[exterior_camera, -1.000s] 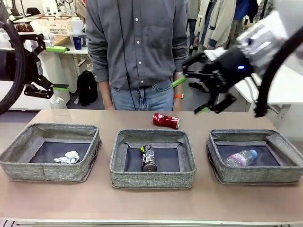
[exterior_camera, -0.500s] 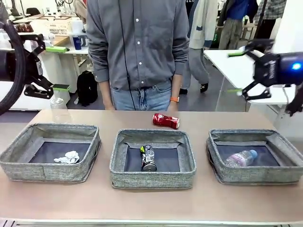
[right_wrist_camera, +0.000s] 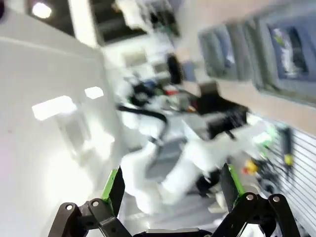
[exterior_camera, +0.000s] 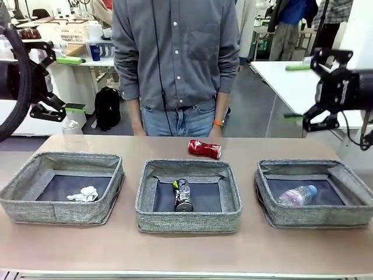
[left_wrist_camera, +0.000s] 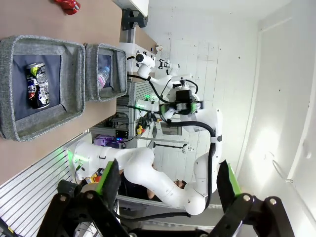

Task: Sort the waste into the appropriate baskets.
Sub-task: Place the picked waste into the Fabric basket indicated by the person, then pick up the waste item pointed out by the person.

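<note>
Three grey baskets stand in a row. The left basket [exterior_camera: 58, 211] holds crumpled white paper [exterior_camera: 83, 193]. A dark crushed can [exterior_camera: 183, 195] lies in the middle basket [exterior_camera: 186, 221], and a clear bottle with a blue cap [exterior_camera: 296, 195] lies in the right basket [exterior_camera: 315, 217]. On the table behind the middle basket lies a red crushed can [exterior_camera: 204, 149]. A clear plastic cup [exterior_camera: 73, 134] stands behind the left basket. My left gripper [exterior_camera: 71, 83] hangs open high at the left, and my right gripper [exterior_camera: 295, 91] hangs open high at the right. Both are empty.
A person [exterior_camera: 175, 58] stands at the far edge, hands down near the red can. The left wrist view has the dark can [left_wrist_camera: 37, 85], the bottle [left_wrist_camera: 102, 76] and the red can [left_wrist_camera: 68, 5] far off. The right wrist view is blurred.
My right arm has swung from over the table's middle out to the right and stayed open. The left arm has not moved. The waste lies as before.
</note>
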Robot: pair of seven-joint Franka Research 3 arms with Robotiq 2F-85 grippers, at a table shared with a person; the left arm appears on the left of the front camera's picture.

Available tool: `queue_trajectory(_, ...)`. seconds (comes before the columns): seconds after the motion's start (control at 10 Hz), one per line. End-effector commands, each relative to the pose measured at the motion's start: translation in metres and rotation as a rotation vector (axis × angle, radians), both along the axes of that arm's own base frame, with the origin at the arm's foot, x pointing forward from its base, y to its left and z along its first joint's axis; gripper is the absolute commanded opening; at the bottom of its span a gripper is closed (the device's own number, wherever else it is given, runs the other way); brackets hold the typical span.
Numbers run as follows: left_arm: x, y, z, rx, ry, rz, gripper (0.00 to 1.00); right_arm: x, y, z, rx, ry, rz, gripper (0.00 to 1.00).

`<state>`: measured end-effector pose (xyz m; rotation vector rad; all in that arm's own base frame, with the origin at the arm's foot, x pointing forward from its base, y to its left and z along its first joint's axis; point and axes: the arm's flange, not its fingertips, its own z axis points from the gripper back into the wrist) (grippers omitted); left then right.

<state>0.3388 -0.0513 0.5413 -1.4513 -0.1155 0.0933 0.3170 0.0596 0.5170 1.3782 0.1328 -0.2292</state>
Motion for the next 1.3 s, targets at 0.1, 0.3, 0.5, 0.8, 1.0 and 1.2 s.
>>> queue_trajectory(0.1, -0.0003, -0.0027, 0.0028, -0.020, -0.009, 0.001, 1.00, 0.0075, -0.0100, 0.0127, 0.079, 0.004, -0.104, 1.00)
queue_trajectory(0.3, -0.0003, -0.0027, 0.0028, -0.020, -0.009, 0.001, 1.00, 0.0075, -0.0100, 0.0127, 0.079, 0.004, -0.104, 1.00)
queue_trajectory(0.5, -0.0003, -0.0027, 0.0028, -0.020, -0.009, 0.001, 1.00, 0.0075, -0.0100, 0.0127, 0.079, 0.004, -0.104, 1.00)
queue_trajectory(0.8, -0.0003, -0.0027, 0.0028, -0.020, -0.009, 0.001, 1.00, 0.0075, -0.0100, 0.0127, 0.079, 0.004, -0.104, 1.00)
queue_trajectory(1.0, -0.0003, -0.0027, 0.0028, -0.020, -0.009, 0.001, 1.00, 0.0075, -0.0100, 0.0127, 0.079, 0.004, -0.104, 1.00)
queue_trajectory(1.2, -0.0003, -0.0027, 0.0028, -0.020, -0.009, 0.001, 1.00, 0.0075, -0.0100, 0.0127, 0.079, 0.004, -0.104, 1.00)
